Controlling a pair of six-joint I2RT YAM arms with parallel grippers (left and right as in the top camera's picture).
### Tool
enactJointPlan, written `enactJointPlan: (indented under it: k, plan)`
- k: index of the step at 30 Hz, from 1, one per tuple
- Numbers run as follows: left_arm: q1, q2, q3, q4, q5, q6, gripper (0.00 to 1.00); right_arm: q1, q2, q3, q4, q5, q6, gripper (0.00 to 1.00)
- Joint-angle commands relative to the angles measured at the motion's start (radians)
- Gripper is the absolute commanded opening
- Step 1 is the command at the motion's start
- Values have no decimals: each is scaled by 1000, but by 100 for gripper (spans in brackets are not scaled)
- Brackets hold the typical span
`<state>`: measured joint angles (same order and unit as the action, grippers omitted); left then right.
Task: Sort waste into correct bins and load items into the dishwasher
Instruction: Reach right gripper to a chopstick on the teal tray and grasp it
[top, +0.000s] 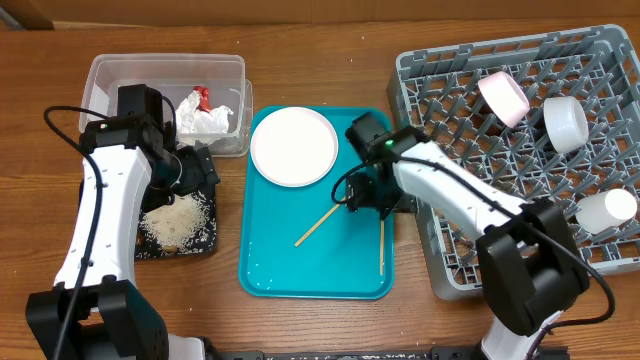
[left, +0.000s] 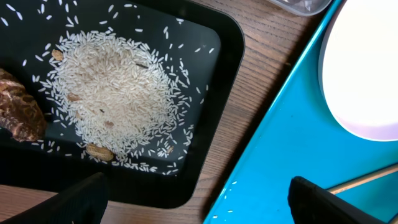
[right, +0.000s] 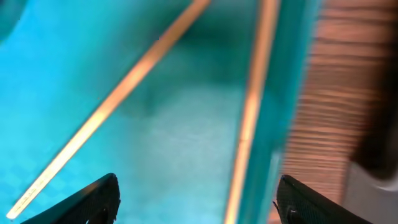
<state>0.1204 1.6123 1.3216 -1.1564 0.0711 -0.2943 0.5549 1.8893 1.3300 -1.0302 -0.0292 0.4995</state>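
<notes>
chopsticks lie on the teal tray beneath the right gripper, jaws spread, empty; centre on the 3 o'clock stick, clear of the rim, before closing. left gripper likewise released.

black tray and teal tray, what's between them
Just a bare strip of table between the black tray and teal tray, clearest in the left wrist view.
</notes>
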Motion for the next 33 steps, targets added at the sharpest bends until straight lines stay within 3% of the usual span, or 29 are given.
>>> enactJointPlan:
  k: [1,11,18,20,23,30,33]
  plan:
    - [3,5,2,1,8,-21,93,50,-19,-58,61,-16,0,83]
    - [3,5,2,0,8,-21,94,52,-13,-145,133,34,75,82]
    - [3,5,2,1,8,-21,94,53,-13,-183,151,-51,73,82]
    - [3,5,2,1,8,-21,94,53,-13,-184,148,-63,74,76]
    - [3,5,2,1,8,-21,94,53,-13,-184,143,-63,80,48]
    - [3,5,2,1,8,-20,94,53,-13,-184,144,-63,82,21]
    - [3,5,2,2,8,-21,94,53,-13,-184,143,-63,81,19]
